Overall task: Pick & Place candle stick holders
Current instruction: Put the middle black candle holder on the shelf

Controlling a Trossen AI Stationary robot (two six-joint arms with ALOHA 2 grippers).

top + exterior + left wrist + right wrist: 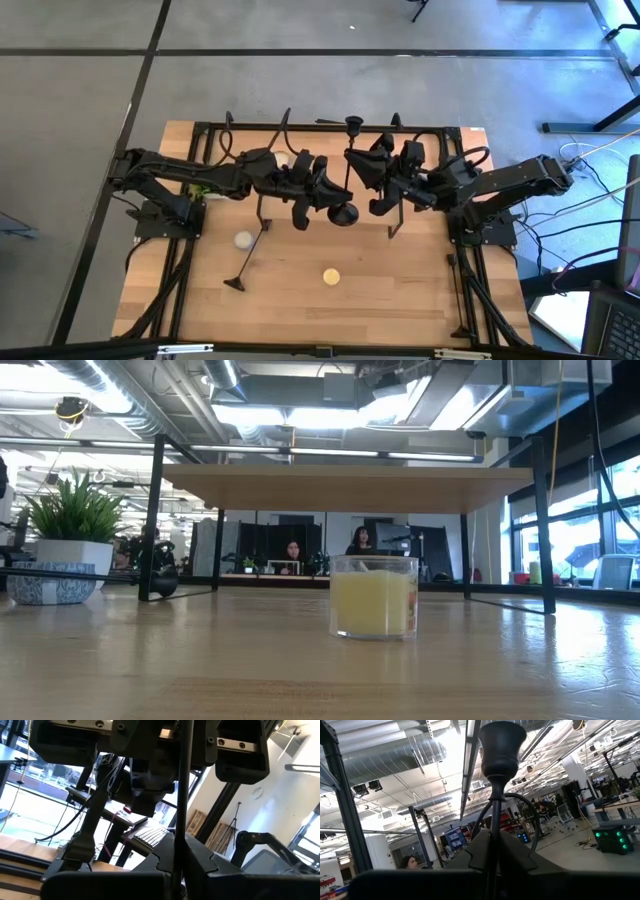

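One black candlestick runs from its round base [345, 213] to its cup [353, 123] at the table's middle; the cup also shows in the right wrist view [501, 750]. My left gripper [338, 200] is shut on its stem near the base. My right gripper [358, 168] is shut on the stem below the cup. A second candlestick [248, 258] lies on the table at the front left, its base [233, 284] nearest; it also shows in the low view [100, 572]. A third candlestick lies at the front right. My left gripper [176, 870] pinches the thin stem [179, 835] between its two fingers, which lie across it and come from the table's left. The stem runs on past the fingers toward my right gripper. My right gripper [492, 857] pinches the stem [493, 820] a little below the cup. Its fingers lie across the stem and come from the table's right. The cup stands clear beyond the fingers.
A wooden shelf on black legs [345, 488] stands over the table's middle. A yellow candle in a glass [373, 595] sits at the front centre [330, 276], and a white candle [243, 239] at the left. A potted plant [70, 530] stands far left. People sit in the room behind.
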